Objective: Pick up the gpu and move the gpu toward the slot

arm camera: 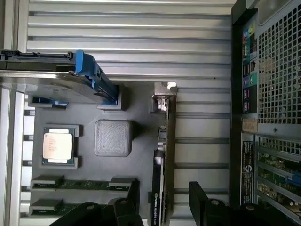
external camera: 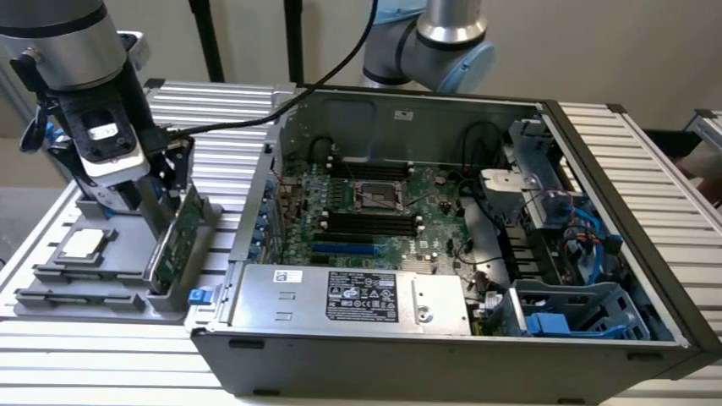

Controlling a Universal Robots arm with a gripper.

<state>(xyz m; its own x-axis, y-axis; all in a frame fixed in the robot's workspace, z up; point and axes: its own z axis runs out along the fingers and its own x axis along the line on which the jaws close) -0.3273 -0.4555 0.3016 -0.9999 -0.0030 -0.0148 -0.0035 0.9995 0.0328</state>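
I am at the pick-up step, and nothing is lifted yet. My gripper (arm camera: 164, 189) stands wide open and holds nothing. One of its fingers (arm camera: 133, 195) is on each side of the gpu (arm camera: 162, 174), with a sliver of daylight on both sides as far as the wrist view shows. In the exterior view the gripper (external camera: 158, 190) hangs right over the gpu (external camera: 169, 244), which stands on edge in the grey fixture tray (external camera: 68, 283) directly below me on the bench (external camera: 113, 355).

To my mind, closing calls for the fingers to meet the card's flat faces squarely. Lifting it calls for a straight pull upward, because the card sits down in the tray's holder and a tilt could bind it there.

Room is tight close in. The holder walls run along both faces of the card just below my fingers. The silver chip (arm camera: 58, 146) and the hard drive with blue rails (arm camera: 56, 80) lie further off on the same tray, clear of me. The open computer case (external camera: 631, 169) sits just beside the tray, toward the exterior view's right of me. Its near wall stands between me and the motherboard (external camera: 373, 203). The blue slot (external camera: 344, 250) lies low inside, near that wall. I judge the card must clear the wall's edge with height to spare. Above the case the air looks open.
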